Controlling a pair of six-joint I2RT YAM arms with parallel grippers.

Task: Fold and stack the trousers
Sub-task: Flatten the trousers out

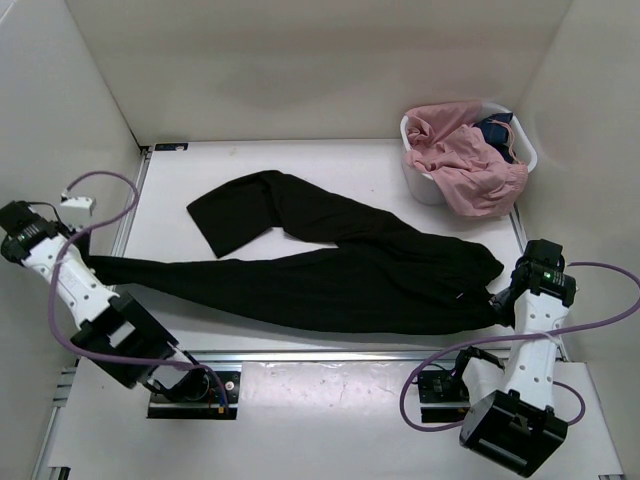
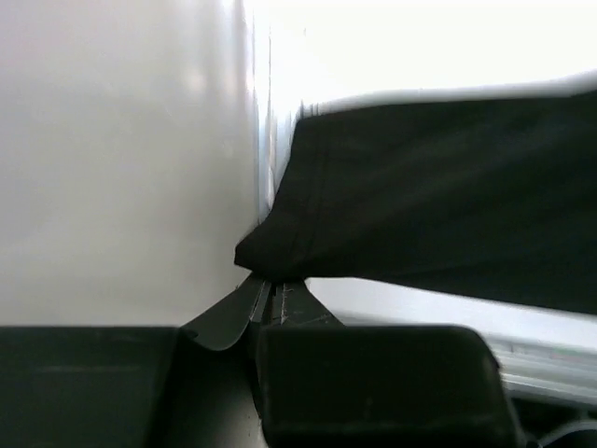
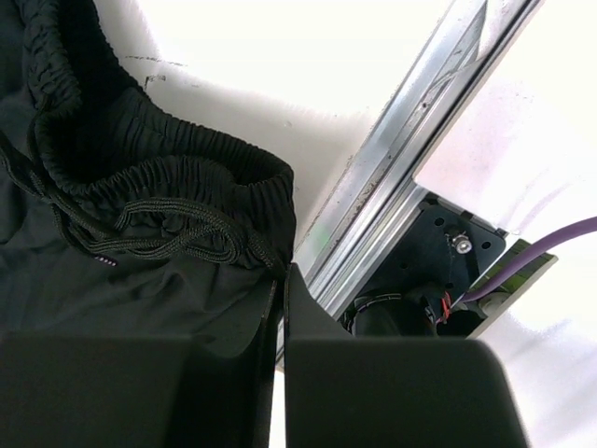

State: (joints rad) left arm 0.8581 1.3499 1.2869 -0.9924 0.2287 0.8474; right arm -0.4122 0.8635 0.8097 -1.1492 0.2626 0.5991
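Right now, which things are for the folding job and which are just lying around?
Job: black trousers, left gripper pinching a leg end, right gripper pinching the waistband.
Lying about: white basket, pink garment, dark blue garment.

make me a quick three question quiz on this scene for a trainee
1. True or false: the trousers lie inside the basket.
2. Which part of the trousers is the right gripper shut on? A) a leg hem B) the elastic waistband C) a knee
3. What colour is the garment spilling over the basket's rim?

Key: 1 false, they are spread out on the table; 2 B; 3 pink.
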